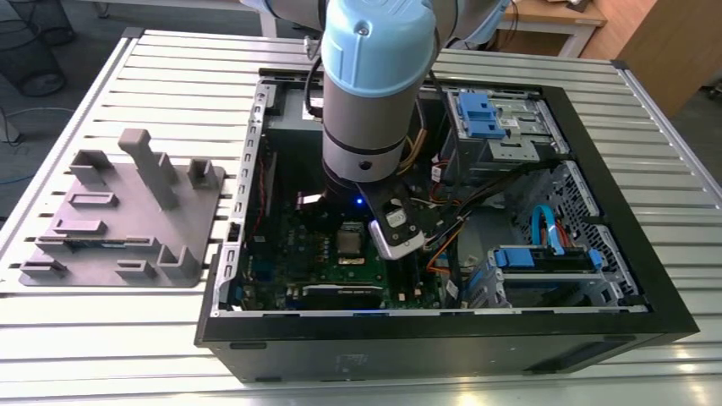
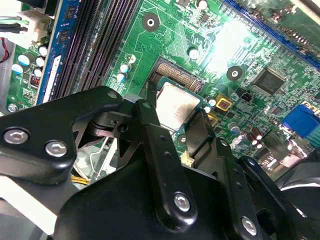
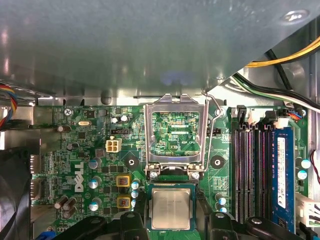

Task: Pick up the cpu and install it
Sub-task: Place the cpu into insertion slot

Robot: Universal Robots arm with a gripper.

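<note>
Silver-grey cpu [image 3: 171,209] is clamped between the hand's [image 3: 172,216] black fingers, hovering just over the open socket [image 2: 179,77], metal frame [image 3: 175,104] raised clear. Best bet: keep it level, square to the socket, no pressing.

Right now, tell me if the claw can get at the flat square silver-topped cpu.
Likely yes: the silver metal frame is swung open, nothing covers the cpu, and the claw sits right at it.

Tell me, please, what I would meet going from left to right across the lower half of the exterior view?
Grey moulded tray → green motherboard → blue drive bracket → black side wall of the computer case.
</note>
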